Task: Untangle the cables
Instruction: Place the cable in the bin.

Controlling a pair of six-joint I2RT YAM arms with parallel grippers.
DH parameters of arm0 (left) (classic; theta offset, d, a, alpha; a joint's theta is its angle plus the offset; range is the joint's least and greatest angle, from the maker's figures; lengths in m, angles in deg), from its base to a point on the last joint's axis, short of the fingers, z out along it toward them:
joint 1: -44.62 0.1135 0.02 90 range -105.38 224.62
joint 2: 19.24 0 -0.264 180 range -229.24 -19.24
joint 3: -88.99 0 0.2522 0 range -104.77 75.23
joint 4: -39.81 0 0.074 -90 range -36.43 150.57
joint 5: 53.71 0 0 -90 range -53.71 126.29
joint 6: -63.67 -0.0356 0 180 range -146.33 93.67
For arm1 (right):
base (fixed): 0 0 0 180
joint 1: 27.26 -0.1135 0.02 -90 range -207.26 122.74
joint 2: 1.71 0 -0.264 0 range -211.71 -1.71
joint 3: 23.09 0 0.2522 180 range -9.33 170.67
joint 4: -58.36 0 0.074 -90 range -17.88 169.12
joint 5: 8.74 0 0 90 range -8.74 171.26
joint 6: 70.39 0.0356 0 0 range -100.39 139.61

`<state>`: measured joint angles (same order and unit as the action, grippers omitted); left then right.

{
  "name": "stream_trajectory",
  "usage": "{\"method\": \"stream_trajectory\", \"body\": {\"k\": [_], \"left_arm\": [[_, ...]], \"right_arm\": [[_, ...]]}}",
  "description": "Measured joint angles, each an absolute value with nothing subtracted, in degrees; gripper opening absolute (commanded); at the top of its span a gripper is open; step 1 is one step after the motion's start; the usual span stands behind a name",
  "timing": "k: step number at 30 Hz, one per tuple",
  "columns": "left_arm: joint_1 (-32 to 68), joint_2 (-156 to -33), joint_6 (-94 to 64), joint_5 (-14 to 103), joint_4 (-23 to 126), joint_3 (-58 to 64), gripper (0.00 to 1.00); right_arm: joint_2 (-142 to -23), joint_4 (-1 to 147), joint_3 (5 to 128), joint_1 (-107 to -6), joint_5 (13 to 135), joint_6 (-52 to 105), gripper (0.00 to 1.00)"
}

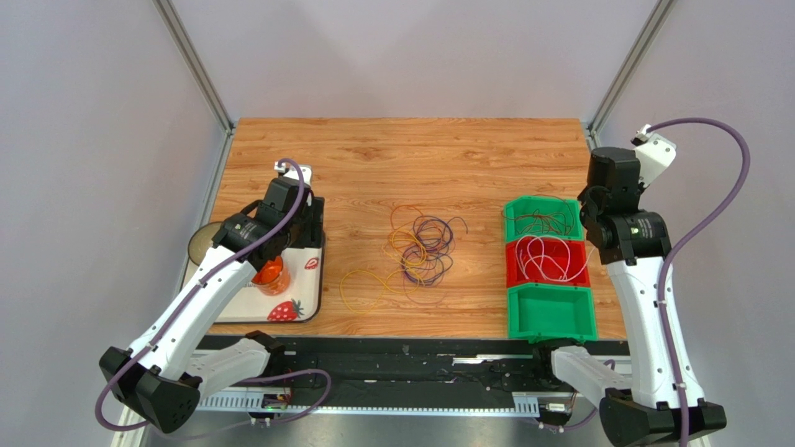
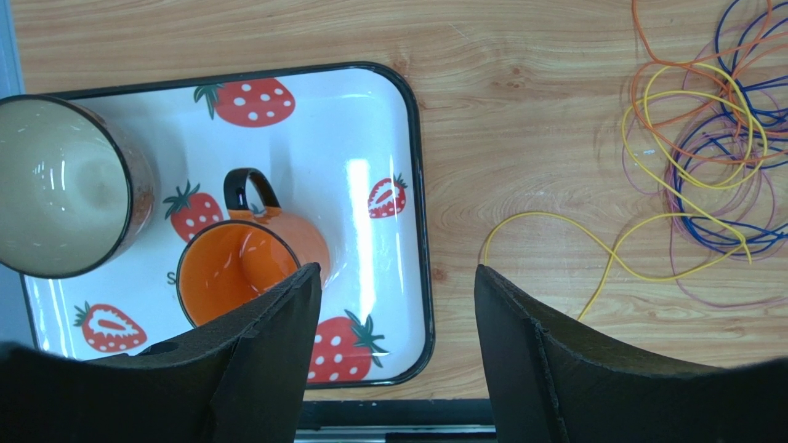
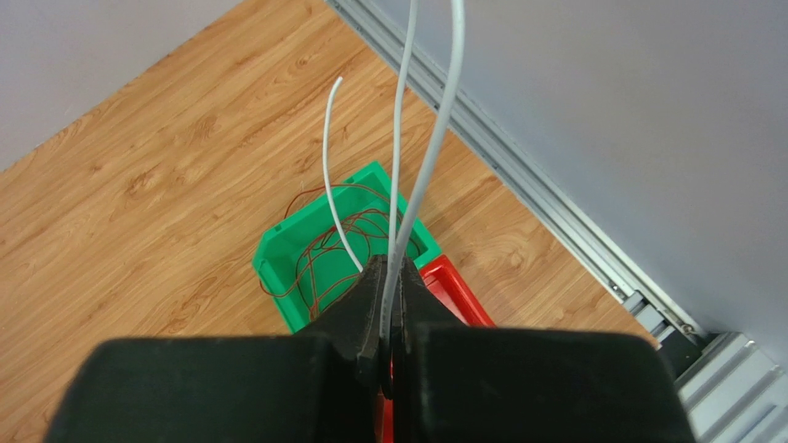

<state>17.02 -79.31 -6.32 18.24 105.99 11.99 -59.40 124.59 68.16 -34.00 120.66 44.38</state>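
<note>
Only the wrist view is showing the right claw [image 3: 389, 288] pinching white cables [image 3: 435, 138] over the green bin [image 3: 277, 272], hidden overhead; the left claw [image 2: 396, 277] is gaping wide.

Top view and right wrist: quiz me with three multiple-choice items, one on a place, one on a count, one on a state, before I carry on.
1. The purple, orange and yellow tangle lies: A on bare wood left of the bins; B in the red bin; C in the near green bin.
2. The bins number: A two; B four; C three.
3. The right jaws are: A open and empty; B shut on a white cable; C shut on a purple cable.
Answers: 1 A, the tangle sits mid-table; 2 C, green, red and green stand in a row; 3 B, white strands run out from between closed jaws.
</note>
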Motion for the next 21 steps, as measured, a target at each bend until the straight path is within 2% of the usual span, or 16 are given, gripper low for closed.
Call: {"method": "stream_trajectory", "body": {"k": [9, 15, 21], "left_arm": [[17.0, -79.3, -6.3, 19.3, 106.0, 12.0, 0.70], [17.0, -79.3, -6.4, 19.5, 106.0, 12.0, 0.70], [17.0, -79.3, -6.4, 19.7, 105.9, 12.0, 0.70]], "right_arm": [[-58.5, 118.8, 57.7, -32.7, 110.2, 47.0, 0.00], [-57.1, 115.0, 54.1, -32.7, 108.7, 48.7, 0.00], [-52.6, 113.3, 45.0, -32.7, 107.6, 52.1, 0.00]]}}
